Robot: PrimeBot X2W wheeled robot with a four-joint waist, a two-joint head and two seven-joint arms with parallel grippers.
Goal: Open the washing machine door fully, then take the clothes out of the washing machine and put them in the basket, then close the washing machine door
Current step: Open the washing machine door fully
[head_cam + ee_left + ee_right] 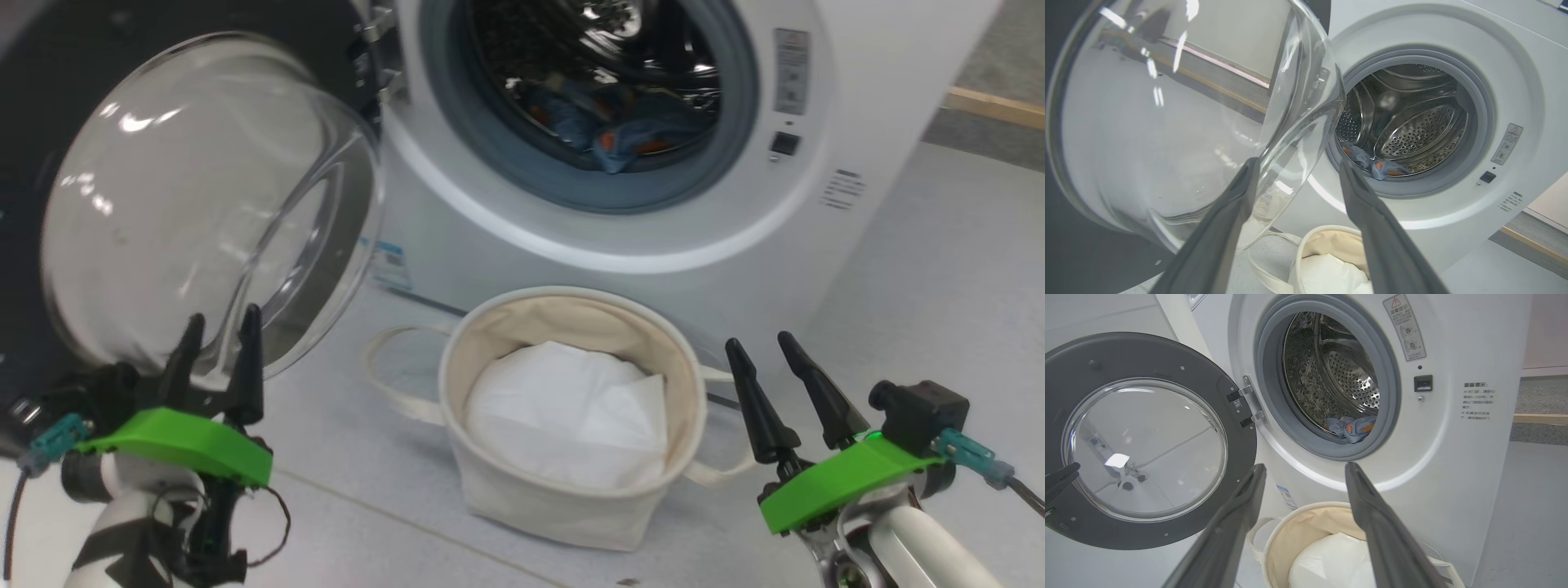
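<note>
Clothes [614, 139] half-hidden behind drum lip [584, 184]; L gripper [224, 317] & R gripper [758, 340] jaws spread.

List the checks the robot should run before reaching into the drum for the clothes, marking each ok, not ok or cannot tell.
1. Washing machine door swung clear of the drum mouth: ok.
2. Clothes in sight at the drum's front lip: ok.
3. Left gripper open and empty: ok.
4. Right gripper open and empty: ok.
5. Basket upright below the drum mouth, holding just its white liner: ok.
6. Left gripper free of the door glass: cannot tell.
</note>
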